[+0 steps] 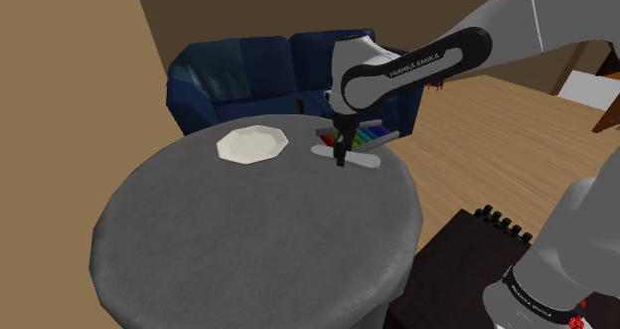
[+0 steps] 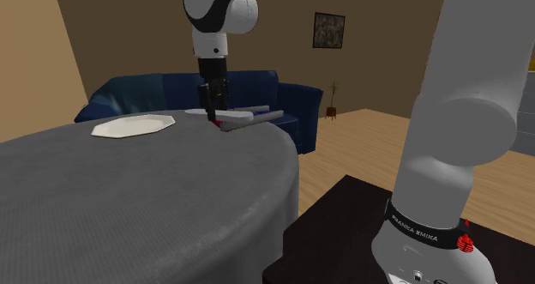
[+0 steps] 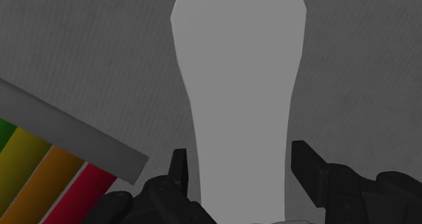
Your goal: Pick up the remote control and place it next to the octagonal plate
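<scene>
The remote control (image 1: 364, 159) is a plain light grey, elongated slab lying on the round grey table (image 1: 248, 238), toward the shoulder view's right of the white octagonal plate (image 1: 252, 144). My black gripper (image 1: 341, 161) comes straight down on the remote's nearer end and is open around it. In the wrist view the remote (image 3: 237, 87) runs out from between the two fingers, which stand on either side of its narrow part without touching it (image 3: 241, 160). The second exterior view has the gripper (image 2: 216, 119) at the remote (image 2: 253, 118), with the plate (image 2: 133, 126) further left.
A toy xylophone (image 1: 370, 135) with rainbow bars lies just behind the remote, close to the gripper (image 3: 47, 168). A dark blue sofa (image 1: 248, 74) stands beyond the table. The table's far edge is near the remote. My dark stand (image 1: 467, 238) is at the lower right.
</scene>
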Robot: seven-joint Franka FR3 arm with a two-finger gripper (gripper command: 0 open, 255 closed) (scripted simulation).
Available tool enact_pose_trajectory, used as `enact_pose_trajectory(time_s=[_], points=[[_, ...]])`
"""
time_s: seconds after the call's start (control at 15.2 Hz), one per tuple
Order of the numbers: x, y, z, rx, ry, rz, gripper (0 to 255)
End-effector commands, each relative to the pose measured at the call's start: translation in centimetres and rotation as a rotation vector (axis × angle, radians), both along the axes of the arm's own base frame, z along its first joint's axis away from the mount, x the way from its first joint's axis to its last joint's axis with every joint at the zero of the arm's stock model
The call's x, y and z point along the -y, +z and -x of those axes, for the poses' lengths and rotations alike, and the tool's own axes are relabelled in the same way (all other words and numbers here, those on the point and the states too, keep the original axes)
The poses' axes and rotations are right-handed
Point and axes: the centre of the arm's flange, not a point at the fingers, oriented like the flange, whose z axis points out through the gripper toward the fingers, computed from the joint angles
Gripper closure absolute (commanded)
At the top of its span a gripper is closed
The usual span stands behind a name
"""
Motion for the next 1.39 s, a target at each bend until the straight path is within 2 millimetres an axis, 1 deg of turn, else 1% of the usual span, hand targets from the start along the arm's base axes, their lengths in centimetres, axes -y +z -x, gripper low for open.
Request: enact_pose_trajectory(time_s=[0.0, 0.59, 0.66, 1.32], points=[[-0.8, 0.0, -2.8, 0.0, 0.0, 0.0, 255], [-4.0, 0.1, -14.3, 0.0, 0.0, 0.0, 255], [-4.4, 0.1, -15.9, 0.0, 0.0, 0.0, 255], [-4.4, -5.2, -15.9, 0.0, 0.0, 0.0, 255]])
